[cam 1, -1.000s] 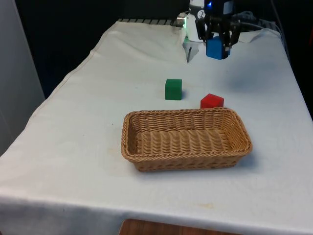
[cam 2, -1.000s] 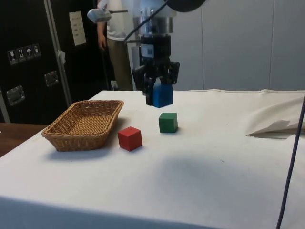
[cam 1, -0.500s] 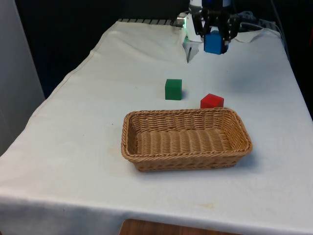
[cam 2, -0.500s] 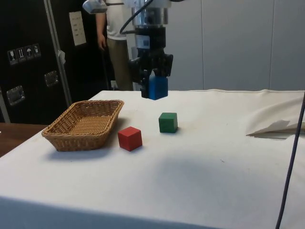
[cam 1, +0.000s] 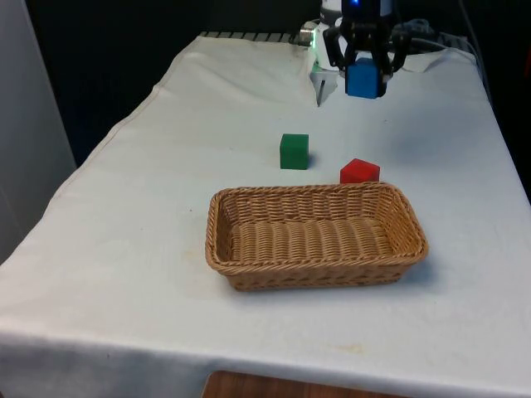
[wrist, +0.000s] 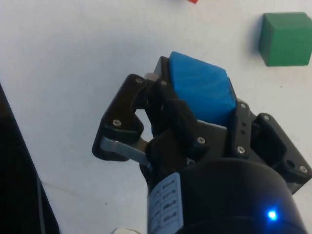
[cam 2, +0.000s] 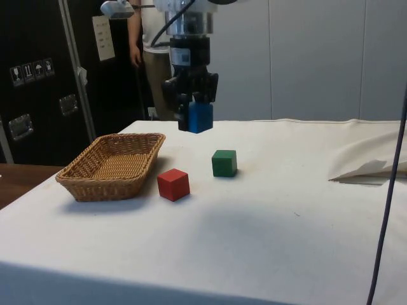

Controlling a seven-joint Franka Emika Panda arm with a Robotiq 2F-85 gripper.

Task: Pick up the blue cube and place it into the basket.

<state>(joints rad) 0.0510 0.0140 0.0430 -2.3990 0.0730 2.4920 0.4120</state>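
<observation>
My gripper (cam 1: 363, 73) is shut on the blue cube (cam 1: 363, 80) and holds it high above the table, behind the other cubes in the front view. From the side, the blue cube (cam 2: 200, 117) hangs in the gripper (cam 2: 194, 114) above and between the red cube and the green cube. The wrist view has the blue cube (wrist: 200, 92) clamped between the black fingers (wrist: 165, 105). The wicker basket (cam 1: 315, 235) stands near the front of the table; its rim (cam 2: 111, 162) is to the left of the cubes in the side view.
A green cube (cam 1: 294, 151) and a red cube (cam 1: 359, 171) rest on the cloth just behind the basket. They appear again from the side, green cube (cam 2: 224, 162) and red cube (cam 2: 173, 184). A person (cam 2: 152, 63) stands behind the table. Folded cloth (cam 2: 369, 168) lies at the side view's right.
The gripper has carried the blue cube upward and toward the basket's side, leftward in the side view. The cubes on the table and the basket have not moved.
</observation>
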